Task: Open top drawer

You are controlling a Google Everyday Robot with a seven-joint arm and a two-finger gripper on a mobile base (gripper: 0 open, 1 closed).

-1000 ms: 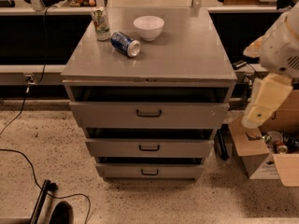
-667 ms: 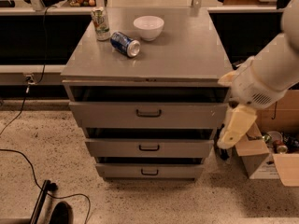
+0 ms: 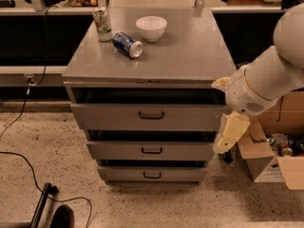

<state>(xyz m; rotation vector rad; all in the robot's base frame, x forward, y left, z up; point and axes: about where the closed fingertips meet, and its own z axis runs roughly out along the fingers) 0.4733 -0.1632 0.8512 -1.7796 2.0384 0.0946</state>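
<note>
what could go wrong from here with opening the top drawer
The end effector hangs beside the cabinet's side edge, level with the top drawer but well to the right of its handle. Swinging in, it may clip a drawer corner or catch the middle drawer instead. A jolt might roll the blue can, which lies on its side on the cabinet top. The cardboard box sits close beside the arm.
</note>
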